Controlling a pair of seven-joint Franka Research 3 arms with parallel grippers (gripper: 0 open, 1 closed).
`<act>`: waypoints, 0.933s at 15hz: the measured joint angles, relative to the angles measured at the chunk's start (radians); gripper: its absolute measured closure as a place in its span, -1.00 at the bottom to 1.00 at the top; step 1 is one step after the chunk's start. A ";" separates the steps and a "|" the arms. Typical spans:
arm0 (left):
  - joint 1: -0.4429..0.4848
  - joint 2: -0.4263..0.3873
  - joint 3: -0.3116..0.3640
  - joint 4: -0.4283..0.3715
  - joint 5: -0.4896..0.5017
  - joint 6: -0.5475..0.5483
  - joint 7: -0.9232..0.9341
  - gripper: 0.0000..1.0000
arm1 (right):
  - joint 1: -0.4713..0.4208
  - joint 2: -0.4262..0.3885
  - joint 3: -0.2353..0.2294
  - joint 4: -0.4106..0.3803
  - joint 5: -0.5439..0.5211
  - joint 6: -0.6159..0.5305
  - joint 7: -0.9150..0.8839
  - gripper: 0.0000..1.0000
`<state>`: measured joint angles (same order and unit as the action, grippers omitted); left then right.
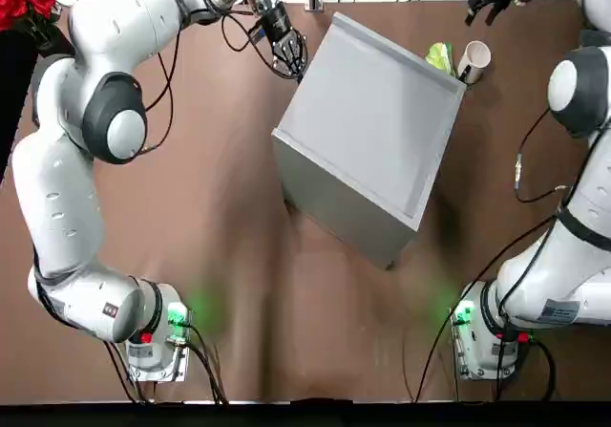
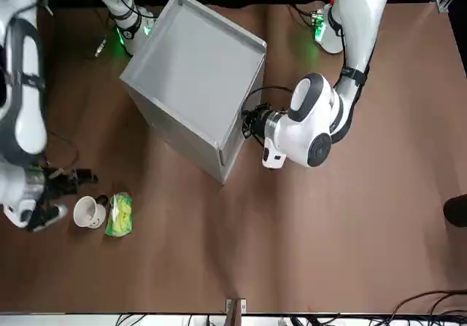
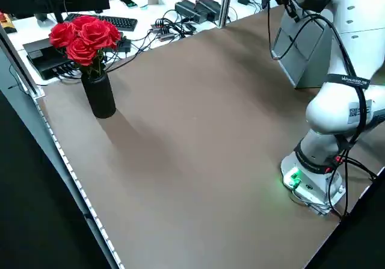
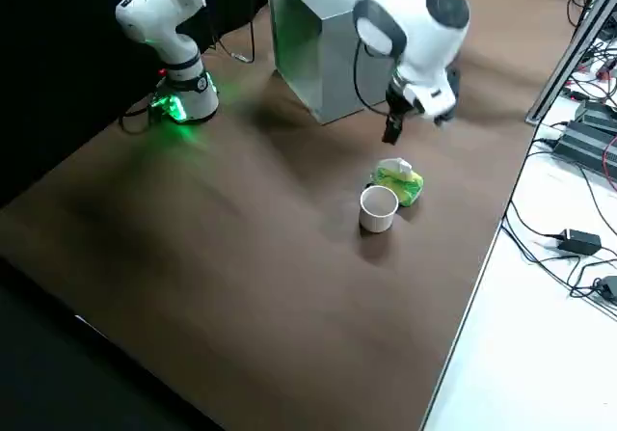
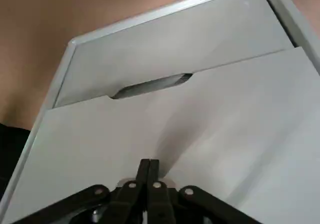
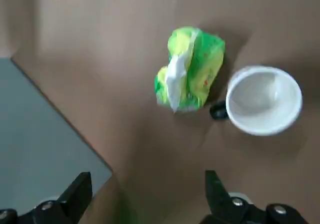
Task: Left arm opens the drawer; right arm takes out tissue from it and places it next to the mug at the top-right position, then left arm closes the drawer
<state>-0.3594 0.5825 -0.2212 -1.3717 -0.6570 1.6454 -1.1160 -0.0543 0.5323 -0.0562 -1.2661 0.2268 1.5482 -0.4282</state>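
Robotics lab: bench with keyboard [image 3: 114,21], cable clutter [image 3: 180,16], vase of roses [image 3: 90,58]

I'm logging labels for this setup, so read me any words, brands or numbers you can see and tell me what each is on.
None can be read.
Left arm: a dark band with white lettering and a small label, too small to read.
Right arm: a label patch, too small.
Tissue: red marks, blurred.

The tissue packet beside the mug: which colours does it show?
The tissue packet is green and yellow with a white strip; the right wrist view shows it best.
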 joint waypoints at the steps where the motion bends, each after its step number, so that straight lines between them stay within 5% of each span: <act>1: 0.000 0.000 -0.002 0.000 -0.002 -0.001 -0.005 0.98 | -0.001 -0.035 -0.002 0.001 -0.012 -0.030 0.014 -1.00; 6: 0.000 0.000 -0.006 0.001 -0.006 -0.002 -0.009 0.98 | -0.007 -0.213 -0.009 0.001 -0.106 -0.144 0.166 -1.00; 14: 0.001 0.002 -0.010 -0.001 -0.018 -0.005 -0.009 0.98 | -0.005 -0.387 -0.006 0.034 -0.116 -0.149 0.349 -1.00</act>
<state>-0.3589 0.5841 -0.2317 -1.3723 -0.6754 1.6400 -1.1247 -0.0596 0.1458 -0.0625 -1.2321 0.1105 1.3990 -0.0795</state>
